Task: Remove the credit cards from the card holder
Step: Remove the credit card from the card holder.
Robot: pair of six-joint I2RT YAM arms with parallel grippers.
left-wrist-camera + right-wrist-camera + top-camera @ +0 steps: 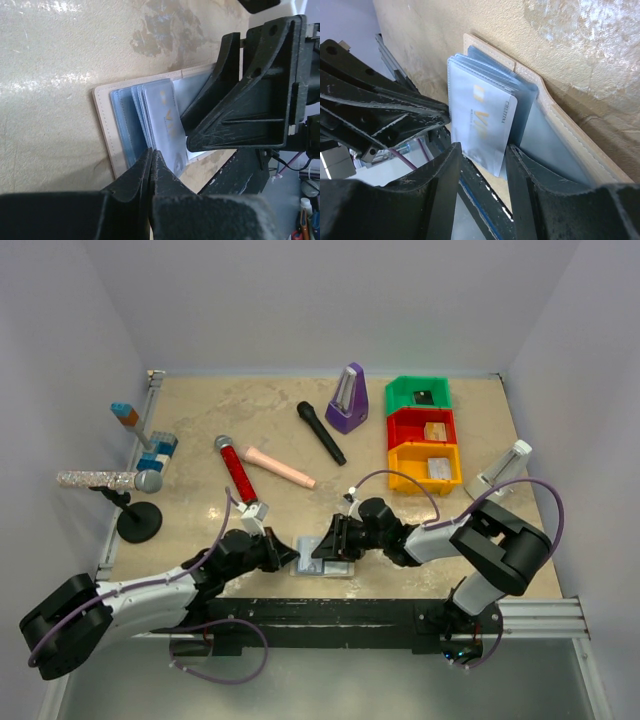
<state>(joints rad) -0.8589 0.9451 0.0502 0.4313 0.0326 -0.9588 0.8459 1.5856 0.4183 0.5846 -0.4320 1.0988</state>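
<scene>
Black fingers, both pairs mine, meet over the card holder (340, 568), which lies just past the near table edge between my two bases.

Left arm: stretched low from its base, forearm running right and forward. Left gripper (151, 152): jaws fully closed with nothing between them, tips set against the edge of the holder's blue sleeves.

Right arm: elbow folded up at the right, forearm running left and low. Right gripper (483, 149): jaws part-way apart, one finger on each side of the front card. I cannot tell whether they pinch it or only flank it.

Holder: open flat on the table, with tan stitched edging, a light blue inside and clear sleeves fanned upward. The credit cards (480, 120) are in those sleeves. The front card is silver-grey with gold print and stands up out of the stack. The cards behind it show only as edges.

Far right, a row of three bins, nearest first:
- yellow bin (415, 483): one pale grey item
- red bin (395, 430): one small tan item
- green bin (400, 395): one dark item
</scene>
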